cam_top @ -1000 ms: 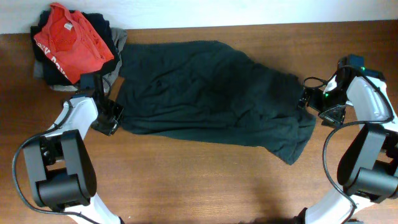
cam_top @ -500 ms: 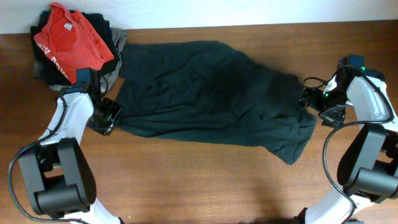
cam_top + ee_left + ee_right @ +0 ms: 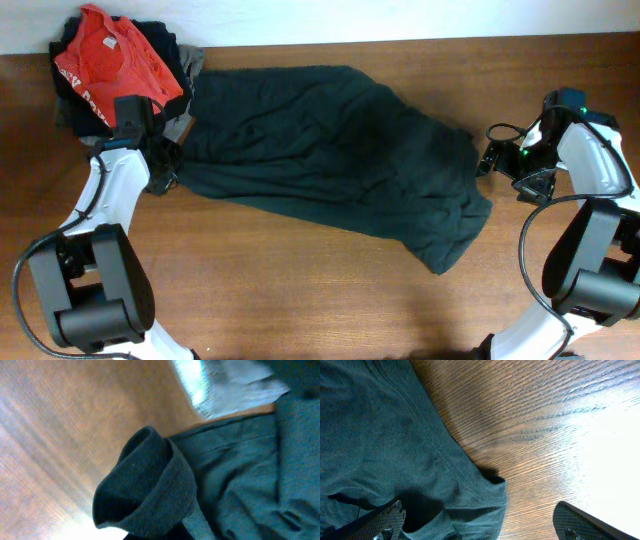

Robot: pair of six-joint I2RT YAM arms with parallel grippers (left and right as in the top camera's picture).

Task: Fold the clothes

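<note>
Both arms share one build: the left arm (image 3: pixel 105 192) and the right arm (image 3: pixel 600 165) have smooth white shells on the long links, with black cylindrical joint housings between them. Bulky black motor blocks (image 3: pixel 95 290) sit at the near ends. A thin black cable (image 3: pixel 17 282) loops out beside each base. Small green lights (image 3: pixel 522 150) glow on the right arm's far end. The right gripper (image 3: pixel 480 522) has dark grey fingers (image 3: pixel 387 517) with a fine diamond-knurled surface
</note>
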